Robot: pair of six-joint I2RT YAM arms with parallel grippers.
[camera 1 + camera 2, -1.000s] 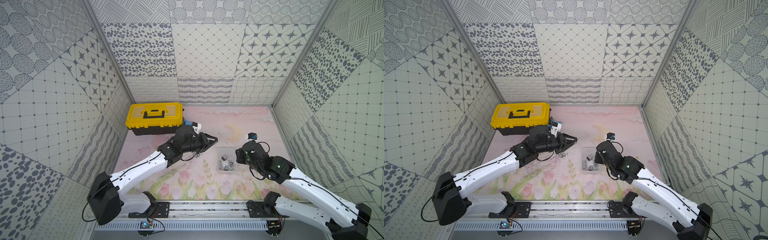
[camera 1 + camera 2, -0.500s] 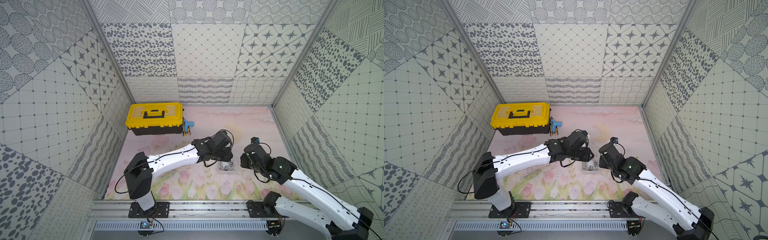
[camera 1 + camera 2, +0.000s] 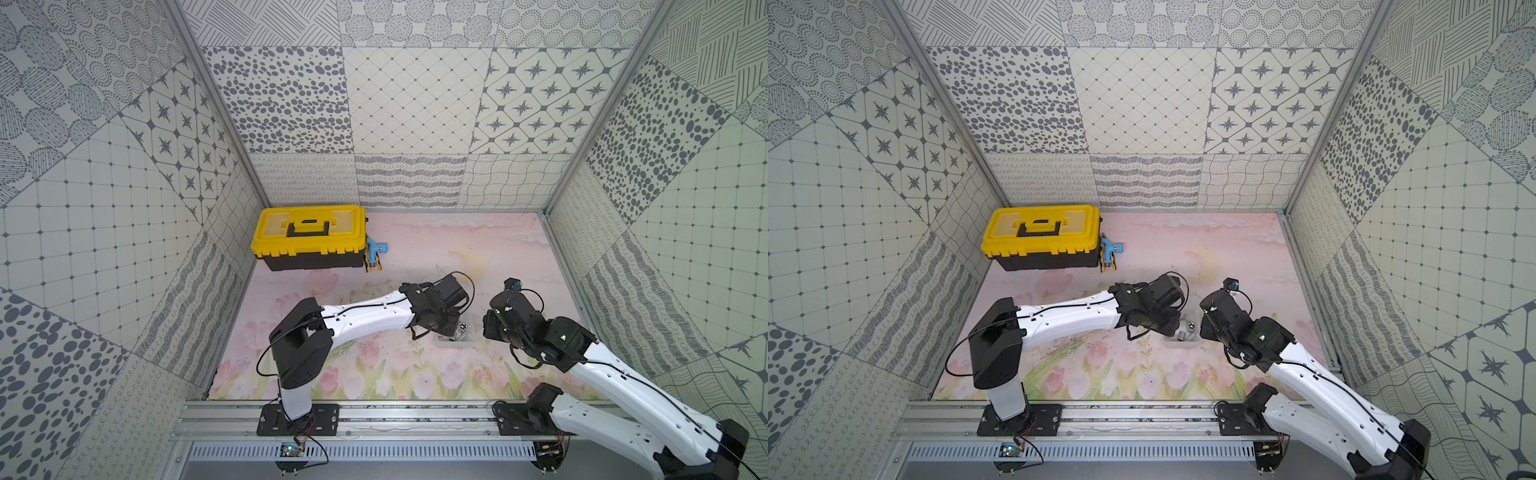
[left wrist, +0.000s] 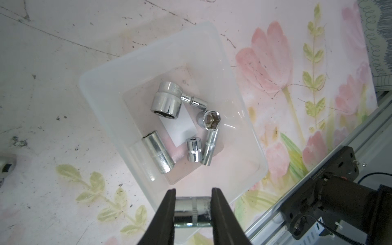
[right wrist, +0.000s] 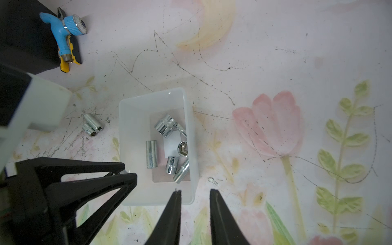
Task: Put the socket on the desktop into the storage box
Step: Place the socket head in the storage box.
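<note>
- The storage box is of clear, colourless plastic, and the square label on its bottom is white.
- The sockets inside it are shiny silver, like a mirror.
- The socket in the left pincer is silver too.
- The left pincer is black, and the right pincer also.
- The desk is pale pink, painted with pink tulips, green leaves and a yellow moon. It carries dark scratch marks.
- The toolbox has a yellow lid, a black body and a black handle.
- The spray nozzle is light blue with a yellow lever.
- The walls are pale with grey patterns: dots, stars, grids, waves.
- The arms are white with black joints.
</note>
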